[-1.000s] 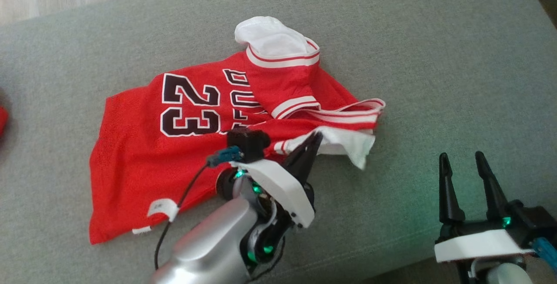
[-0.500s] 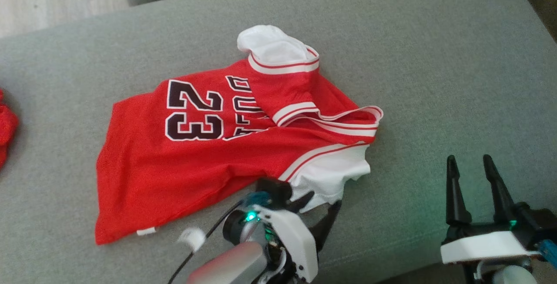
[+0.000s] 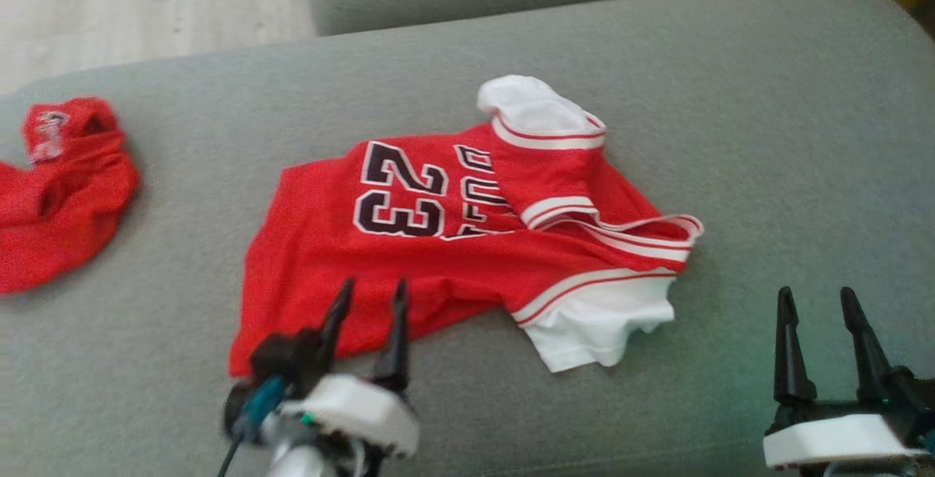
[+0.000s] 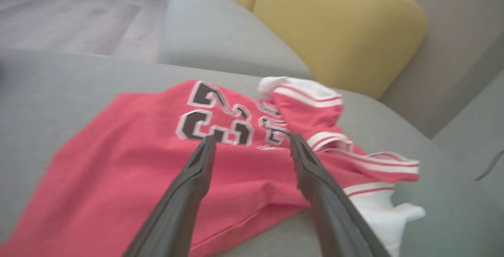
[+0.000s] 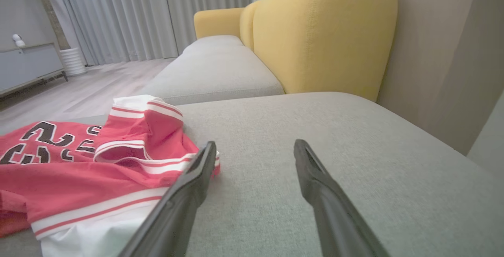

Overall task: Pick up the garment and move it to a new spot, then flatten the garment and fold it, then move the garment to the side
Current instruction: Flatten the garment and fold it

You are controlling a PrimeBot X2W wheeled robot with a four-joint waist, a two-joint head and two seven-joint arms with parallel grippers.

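Far left edge of the grey sofa seat [image 3: 767, 97]: crumpled red bundle [image 3: 58, 185] with a white print, well apart from the rest. Pale wood floor [image 3: 146, 9] beyond the seat's far left corner.

Left end effector [image 3: 372, 287] at the seat's near edge, left of centre, fingers spread and pointing away from the robot. Its tips sit over the near left corner of the garment [image 3: 438, 265]. In the left wrist view the left end effector [image 4: 252, 139] has its two dark fingers wide apart above red fabric, nothing pinched between them; contact with the cloth cannot be told.

Garment: red jersey with black "23" outlined in white, lying in the middle of the seat, mostly flat on its left half and bunched on its right. White folded part [image 3: 526, 101] on the far side, striped red-white trim in the bunched area, white panel [image 3: 599, 323] sticking out toward the near edge.

Right end effector [image 3: 816, 294] at the near right corner of the seat, fingers spread, empty, beside the garment and clear of it. In the right wrist view the right end effector [image 5: 256, 145] hovers over bare grey cushion, garment [image 5: 78, 170] to its left.

Yellow backrest [image 5: 327, 32] behind the seat's far right edge.
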